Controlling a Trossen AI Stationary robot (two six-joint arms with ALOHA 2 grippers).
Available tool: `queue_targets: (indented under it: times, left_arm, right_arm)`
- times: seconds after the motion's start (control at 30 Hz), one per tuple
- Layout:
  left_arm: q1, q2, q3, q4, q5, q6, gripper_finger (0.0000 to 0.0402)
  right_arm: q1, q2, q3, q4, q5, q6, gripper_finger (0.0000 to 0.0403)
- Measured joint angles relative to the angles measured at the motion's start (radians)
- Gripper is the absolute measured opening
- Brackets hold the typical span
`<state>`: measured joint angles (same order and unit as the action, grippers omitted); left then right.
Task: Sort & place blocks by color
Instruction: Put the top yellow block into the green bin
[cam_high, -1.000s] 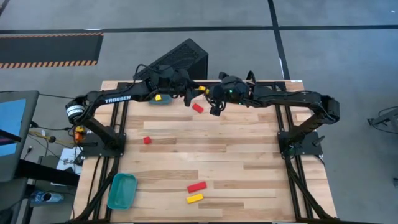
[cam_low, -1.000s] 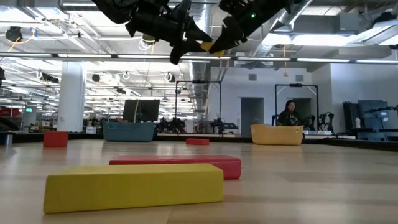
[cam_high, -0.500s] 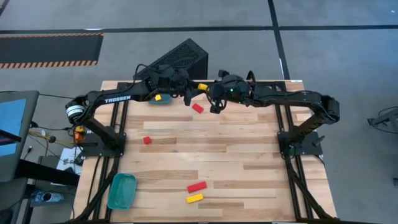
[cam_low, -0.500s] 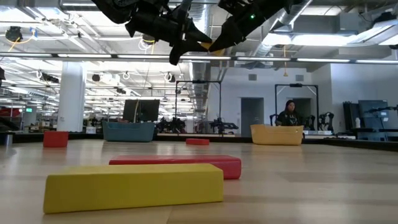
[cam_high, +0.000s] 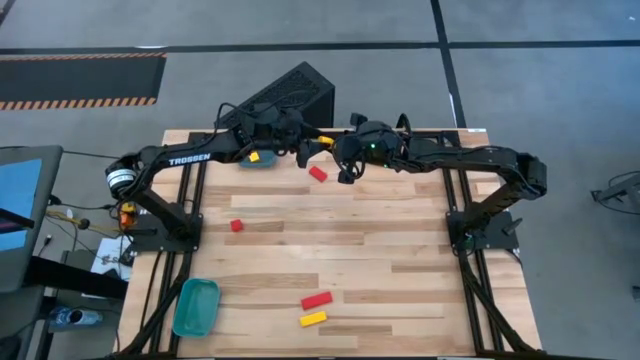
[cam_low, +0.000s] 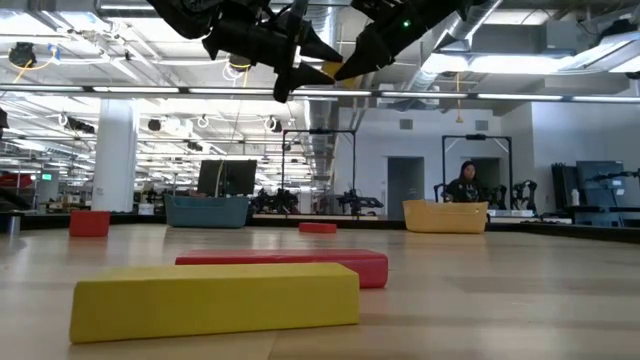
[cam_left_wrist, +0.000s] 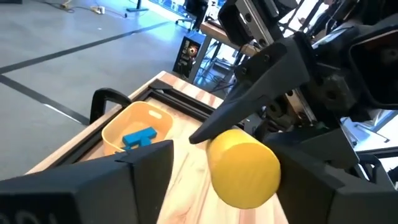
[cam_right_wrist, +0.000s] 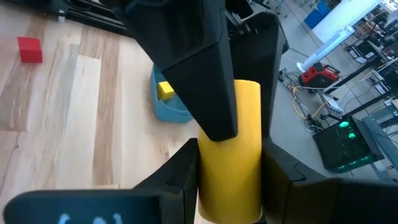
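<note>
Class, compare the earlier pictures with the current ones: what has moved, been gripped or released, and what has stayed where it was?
Very little. The left end effector has opened slightly, it and the right end effector still meeting above the table's far edge around the yellow cylinder; the right one is shut on it. The red bar, yellow bar, red cube and teal bin have not moved.

- I note the yellow cylinder (cam_right_wrist: 229, 152) has its lower end cut off in the right wrist view.
- In my left wrist view, the orange bin (cam_left_wrist: 134, 127) is partly hidden behind a finger (cam_left_wrist: 93, 186).
- From overhead, the jaws' grip is too small to judge.
</note>
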<state>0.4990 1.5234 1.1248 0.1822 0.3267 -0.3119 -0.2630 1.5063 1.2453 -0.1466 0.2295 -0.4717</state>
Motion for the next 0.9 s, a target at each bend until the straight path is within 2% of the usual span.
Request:
queue_targets:
  times: [0.1,0.2,0.3,0.5,0.67,0.8,0.9]
  left_arm:
    - [0.001,0.000,0.000,-0.006,0.002,0.000,0.0245]
    - [0.000,0.000,0.000,-0.008,0.007,0.000,0.0231]
    - [-0.001,0.000,0.000,-0.007,0.010,0.000,0.0197]
    - [0.001,0.000,0.000,-0.001,0.014,0.018,0.0103]
    - [0.005,0.000,0.001,0.000,0.010,0.038,0.0099]
    - [0.027,0.000,0.002,-0.007,0.008,0.038,0.0099]
    - [0.073,-0.010,0.000,-0.084,-0.025,0.036,0.0099]
  right_arm:
    - [0.000,0.000,0.000,0.003,0.000,0.021,0.0128]
    - [0.000,0.000,0.000,0.011,0.001,0.026,0.0129]
    - [0.000,0.001,0.000,0.016,0.003,0.026,0.0128]
    - [-0.001,0.002,0.000,0.017,0.008,0.022,0.0129]
    - [-0.015,0.002,0.000,0.019,0.005,0.103,0.0144]
    - [-0.039,0.002,0.000,0.022,0.034,0.258,0.0181]
    - [-0.064,-0.007,0.000,-0.008,0.092,0.363,0.0213]
